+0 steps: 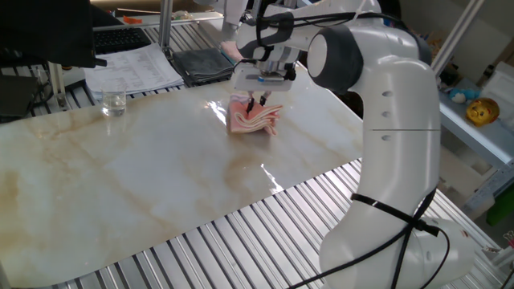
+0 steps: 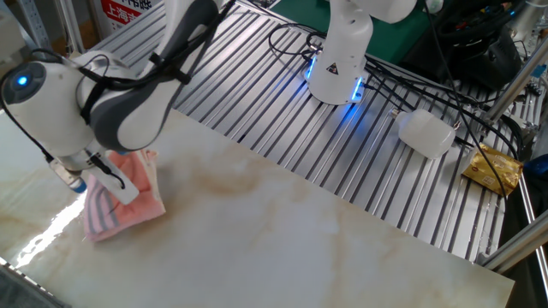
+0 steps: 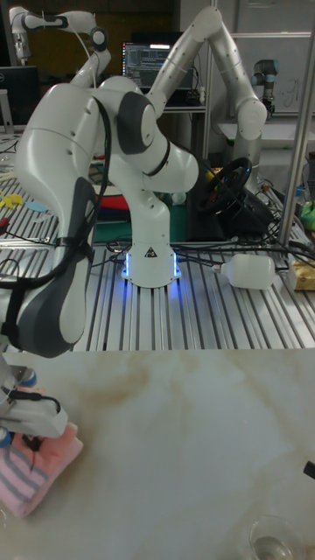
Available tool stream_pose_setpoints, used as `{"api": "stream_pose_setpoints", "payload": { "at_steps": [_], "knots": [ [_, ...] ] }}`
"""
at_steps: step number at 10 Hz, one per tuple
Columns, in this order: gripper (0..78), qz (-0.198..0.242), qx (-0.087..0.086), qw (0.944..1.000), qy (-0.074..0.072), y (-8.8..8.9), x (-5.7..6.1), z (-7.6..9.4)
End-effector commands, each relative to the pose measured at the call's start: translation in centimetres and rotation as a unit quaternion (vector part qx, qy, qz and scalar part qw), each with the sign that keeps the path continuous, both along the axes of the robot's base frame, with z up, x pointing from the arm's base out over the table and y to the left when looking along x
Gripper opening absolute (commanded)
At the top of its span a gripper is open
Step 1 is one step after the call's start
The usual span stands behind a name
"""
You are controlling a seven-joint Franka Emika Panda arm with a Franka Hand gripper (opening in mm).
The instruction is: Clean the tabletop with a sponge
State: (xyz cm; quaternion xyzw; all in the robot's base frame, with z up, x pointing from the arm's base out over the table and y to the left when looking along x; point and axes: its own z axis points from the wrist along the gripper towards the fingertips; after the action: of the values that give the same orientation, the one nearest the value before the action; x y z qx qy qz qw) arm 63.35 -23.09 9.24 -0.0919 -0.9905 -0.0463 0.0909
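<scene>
The salmon-pink sponge [image 1: 253, 119] with grey-and-white stripes lies folded on the cream marble tabletop [image 1: 144, 185]. My gripper [image 1: 258, 100] points straight down onto it and is shut on its top folds, pressing it against the slab. From the other side the sponge [image 2: 128, 204] sits under the gripper [image 2: 96, 175], with its striped edge toward the camera. In the tall view the sponge [image 3: 39, 470] lies at the near left part of the tabletop [image 3: 192, 437], and the gripper [image 3: 29, 439] pinches it there.
A dark grey folded cloth [image 1: 201, 64] and papers sit past the slab's far edge, and a small glass stands on the slab. Ribbed metal slats [image 1: 265, 233] surround the slab. A white bottle [image 2: 426, 133] and cables lie on the slats near the arm's base [image 2: 338, 64].
</scene>
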Motion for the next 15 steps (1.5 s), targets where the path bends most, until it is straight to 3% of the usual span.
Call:
{"api": "stream_pose_setpoints", "payload": {
  "at_steps": [1,4,5,8,12,15],
  "knots": [
    [1.2,-0.023,-0.022,0.9995,-0.004,1.1,0.2,0.5],
    [1.2,-0.039,-0.033,0.9987,0.002,1.1,0.2,0.5],
    [1.2,-0.046,-0.043,0.9980,-0.001,1.1,0.2,0.5],
    [1.2,-0.056,-0.044,0.9973,-0.015,1.1,0.3,0.5],
    [1.2,-0.055,-0.063,0.9963,-0.022,0.9,2.9,1.4],
    [1.2,-0.055,-0.065,0.9962,-0.018,1.1,4.9,0.4]
  ]
}}
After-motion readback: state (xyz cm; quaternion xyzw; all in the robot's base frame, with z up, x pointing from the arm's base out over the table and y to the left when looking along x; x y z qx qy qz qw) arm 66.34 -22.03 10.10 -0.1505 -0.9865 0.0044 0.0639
